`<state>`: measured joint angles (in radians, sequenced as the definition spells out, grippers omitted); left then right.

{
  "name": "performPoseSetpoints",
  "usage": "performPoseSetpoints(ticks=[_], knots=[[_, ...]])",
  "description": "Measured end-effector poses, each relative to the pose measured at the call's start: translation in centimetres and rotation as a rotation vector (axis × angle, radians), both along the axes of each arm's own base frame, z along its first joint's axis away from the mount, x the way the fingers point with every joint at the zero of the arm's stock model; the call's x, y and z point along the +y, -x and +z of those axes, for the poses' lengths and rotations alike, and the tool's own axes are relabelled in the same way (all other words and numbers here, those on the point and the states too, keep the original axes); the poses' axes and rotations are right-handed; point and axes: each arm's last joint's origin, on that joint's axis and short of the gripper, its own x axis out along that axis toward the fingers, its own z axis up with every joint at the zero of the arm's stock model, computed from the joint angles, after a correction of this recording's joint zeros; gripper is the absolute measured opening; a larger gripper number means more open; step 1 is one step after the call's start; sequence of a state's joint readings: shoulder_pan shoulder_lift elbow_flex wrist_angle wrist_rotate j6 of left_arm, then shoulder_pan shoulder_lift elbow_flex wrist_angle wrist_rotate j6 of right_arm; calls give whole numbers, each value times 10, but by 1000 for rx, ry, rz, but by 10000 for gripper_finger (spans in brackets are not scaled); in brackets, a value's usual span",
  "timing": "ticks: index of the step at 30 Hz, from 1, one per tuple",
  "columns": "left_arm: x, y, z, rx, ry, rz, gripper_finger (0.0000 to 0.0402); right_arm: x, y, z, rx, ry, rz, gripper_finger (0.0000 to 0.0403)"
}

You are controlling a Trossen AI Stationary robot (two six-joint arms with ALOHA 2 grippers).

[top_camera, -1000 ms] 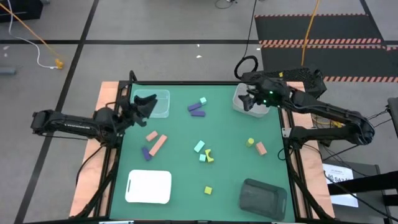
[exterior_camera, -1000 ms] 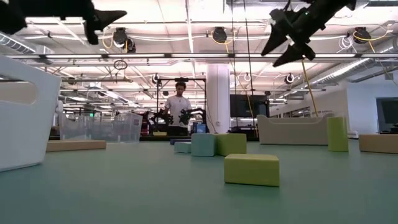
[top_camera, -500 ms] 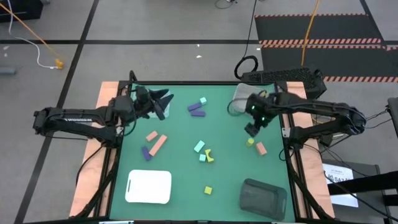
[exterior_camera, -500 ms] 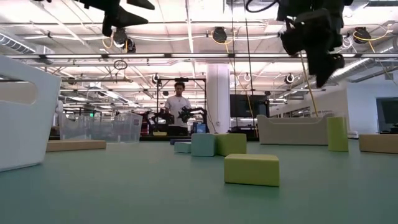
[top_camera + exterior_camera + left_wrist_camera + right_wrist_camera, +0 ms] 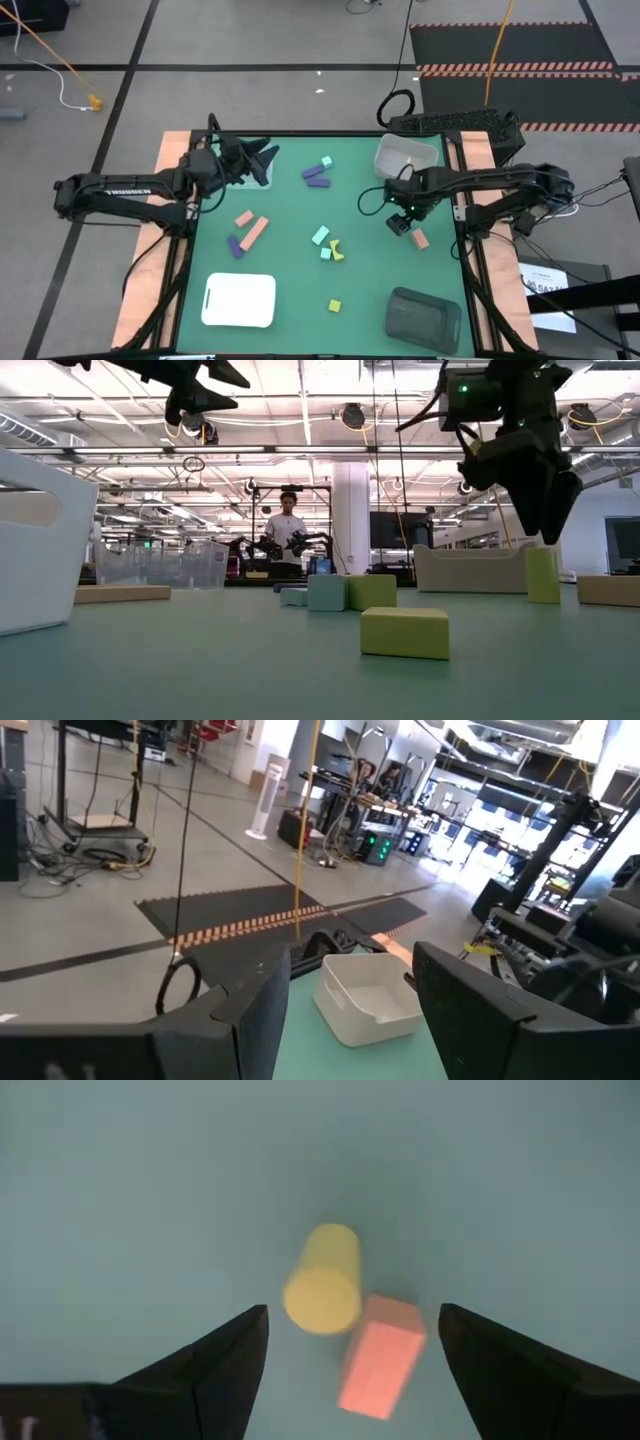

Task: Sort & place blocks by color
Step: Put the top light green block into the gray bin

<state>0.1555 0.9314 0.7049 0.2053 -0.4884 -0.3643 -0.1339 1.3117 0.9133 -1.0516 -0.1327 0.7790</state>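
Since the earlier frame your right gripper [image 5: 398, 224] has swung away from the whitish tub [image 5: 405, 156] and dropped over the yellow cylinder [image 5: 322, 1279], which stands straight ahead between its wide-spread, empty fingers [image 5: 215, 1365], the salmon block [image 5: 379, 1353] close beside it. Your left gripper [image 5: 262, 158] hangs part-open, holding nothing.

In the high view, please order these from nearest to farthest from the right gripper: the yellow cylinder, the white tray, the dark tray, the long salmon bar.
Measured from the right gripper:
1. Yellow cylinder, directly beneath it, beside a salmon block.
2. Dark tray, at the table's near right corner.
3. Long salmon bar, on the left half.
4. White tray, near left corner.
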Motion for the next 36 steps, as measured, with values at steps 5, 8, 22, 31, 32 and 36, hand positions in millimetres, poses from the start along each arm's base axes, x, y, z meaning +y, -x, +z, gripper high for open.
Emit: performPoseSetpoints(ticks=[5, 8, 22, 31, 32, 36], knots=[[3, 1, 0, 0, 1, 13, 214, 3, -9, -11, -18, 0, -10, 281], [3, 1, 0, 0, 1, 17, 214, 5, -12, -18, -4, 0, 2, 273], [3, 1, 0, 40, -45, 16, 214, 5, -16, -37, 79, 22, 41, 108], [5, 1, -1, 53, -61, 25, 214, 4, -15, -23, -46, 32, 74, 108], [6, 2, 0, 50, -57, 30, 214, 3, -16, -19, -99, 41, 76, 108], [9, 2, 0, 41, -54, 43, 214, -2, -24, 5, -380, 94, 69, 108]])
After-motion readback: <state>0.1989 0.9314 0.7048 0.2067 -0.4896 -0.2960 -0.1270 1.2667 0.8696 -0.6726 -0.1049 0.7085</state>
